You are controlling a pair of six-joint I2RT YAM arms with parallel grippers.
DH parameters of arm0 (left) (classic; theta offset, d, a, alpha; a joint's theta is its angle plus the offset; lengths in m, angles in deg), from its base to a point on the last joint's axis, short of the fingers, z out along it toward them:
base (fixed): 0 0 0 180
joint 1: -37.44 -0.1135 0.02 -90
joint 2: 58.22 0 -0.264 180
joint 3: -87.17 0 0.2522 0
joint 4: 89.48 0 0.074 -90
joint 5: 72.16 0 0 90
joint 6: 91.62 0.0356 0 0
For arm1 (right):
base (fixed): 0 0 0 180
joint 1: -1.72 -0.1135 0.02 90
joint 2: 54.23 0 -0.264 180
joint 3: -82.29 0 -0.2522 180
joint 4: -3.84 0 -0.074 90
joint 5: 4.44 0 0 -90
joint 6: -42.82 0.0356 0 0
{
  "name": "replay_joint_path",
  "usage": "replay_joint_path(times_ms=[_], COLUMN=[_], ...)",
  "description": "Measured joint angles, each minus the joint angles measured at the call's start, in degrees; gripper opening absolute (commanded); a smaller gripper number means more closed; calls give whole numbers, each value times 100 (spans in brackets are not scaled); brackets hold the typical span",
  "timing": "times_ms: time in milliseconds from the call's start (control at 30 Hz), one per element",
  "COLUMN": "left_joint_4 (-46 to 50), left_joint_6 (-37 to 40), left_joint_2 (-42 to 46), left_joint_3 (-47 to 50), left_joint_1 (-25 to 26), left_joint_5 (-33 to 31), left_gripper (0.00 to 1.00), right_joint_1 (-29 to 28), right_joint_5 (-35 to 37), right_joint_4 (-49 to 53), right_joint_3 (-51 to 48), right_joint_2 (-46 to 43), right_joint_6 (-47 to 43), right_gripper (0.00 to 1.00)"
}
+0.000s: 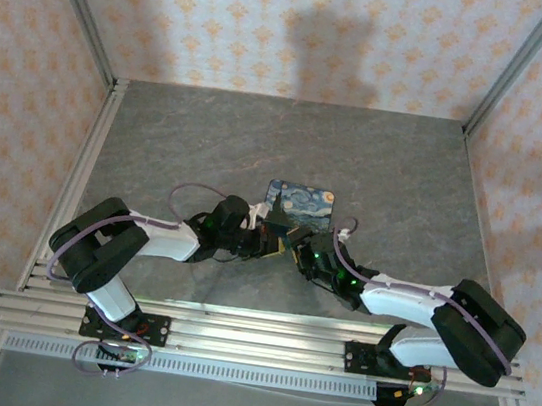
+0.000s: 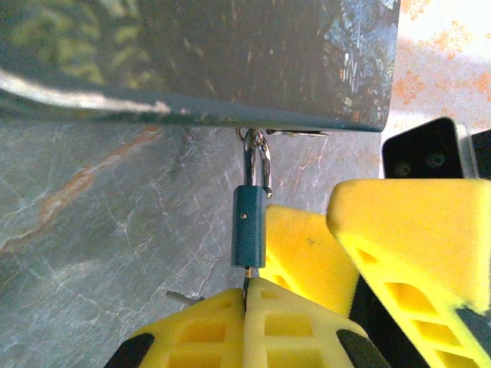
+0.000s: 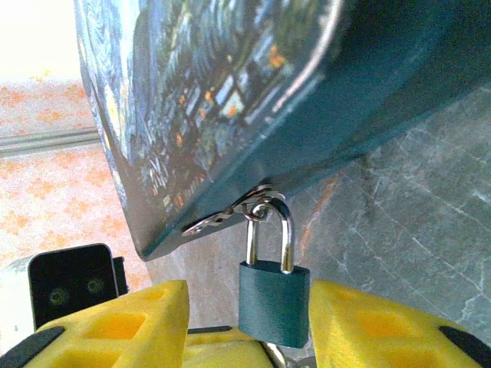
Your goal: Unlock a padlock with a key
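Matt blue padlock (image 3: 274, 300), shiny metal loop (image 3: 287, 234); stone-look table (image 2: 92, 253).

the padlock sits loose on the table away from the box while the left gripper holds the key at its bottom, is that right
Not loose: the padlock is hooked by its shackle through the latch on the box, as the right wrist view shows. The left gripper does hold the key at its bottom.
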Motion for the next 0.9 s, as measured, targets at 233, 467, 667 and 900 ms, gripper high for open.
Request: replay_joint_path(times_ms=[233, 467, 667, 900], left_joint_4=[-55, -188, -273, -304], left_joint_6=[-44, -131, -184, -197], left_joint_2=[0, 0, 0, -2], left_joint_3=[17, 107, 122, 133], left_joint_1=[0, 0, 0, -4], left_joint_5=[0, 2, 2, -2], left_gripper=[0, 0, 0, 0], right_joint_1=[0, 0, 0, 0], right_joint_5=[-2, -24, -50, -70], right_joint_4=[55, 7, -105, -155], right_joint_3=[0, 52, 142, 212], right_joint_2=[96, 354, 511, 566], right_joint_6=[0, 0, -2, -2], right_gripper=[47, 46, 42, 17])
